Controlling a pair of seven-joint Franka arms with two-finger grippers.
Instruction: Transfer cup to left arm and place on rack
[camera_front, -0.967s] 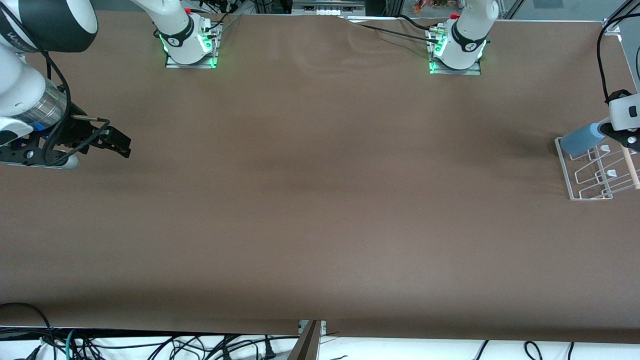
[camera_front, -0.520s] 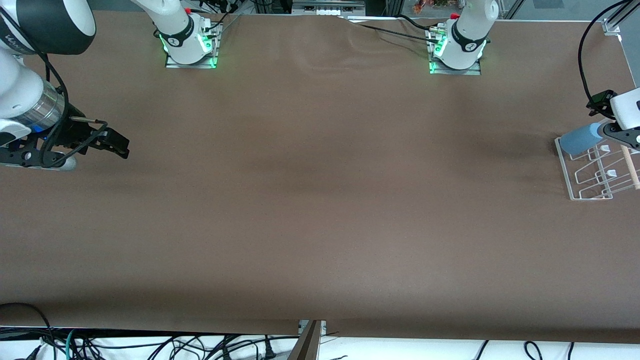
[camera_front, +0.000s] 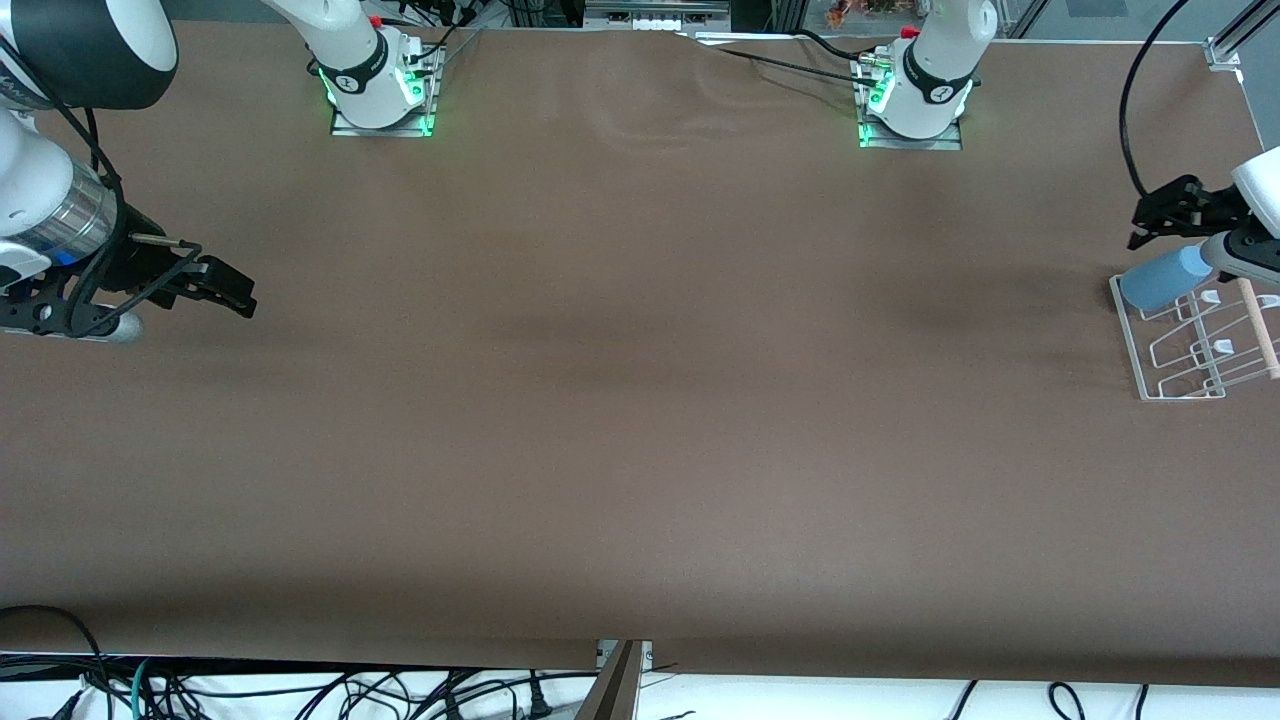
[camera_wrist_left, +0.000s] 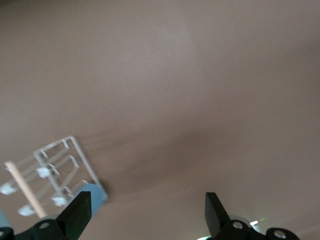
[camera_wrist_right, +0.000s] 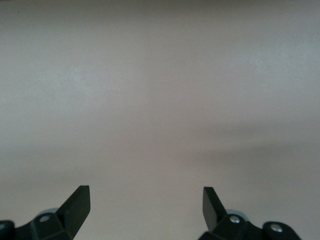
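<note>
**Cup resting on the rack, both grippers empty**

The cup (camera_front: 1163, 279), a light-blue tapered tumbler, lies tilted on the rack (camera_front: 1143, 372), at the corner of the rack farthest from the front camera. The rack, a clear frame with wire-like loops, white-tipped pegs and a light wooden dowel (camera_front: 1258, 325) along one edge, stands on the brown table (camera_front: 640, 400) at the left arm's end. In the left wrist view the same rack (camera_wrist_left: 75, 152) appears with the cup (camera_wrist_left: 95, 196) at one corner, partly hidden by a black finger.

The left gripper (camera_front: 1165, 212) hangs over the table just beside the cup and apart from it. Its jaws are spread wide with nothing between them, as the left wrist view confirms: the left gripper (camera_wrist_left: 147, 212) shows two black fingertips (camera_wrist_left: 214, 209) set far apart over bare table.

The right gripper (camera_front: 228, 290) waits over the right arm's end of the table, well apart from cup and rack. The right wrist view shows this gripper (camera_wrist_right: 146, 205) with jaws likewise fully spread and empty, only bare table surface lying before them.

The two arm bases (camera_front: 380, 90) stand at the table edge farthest from the front camera, each lit green.
</note>
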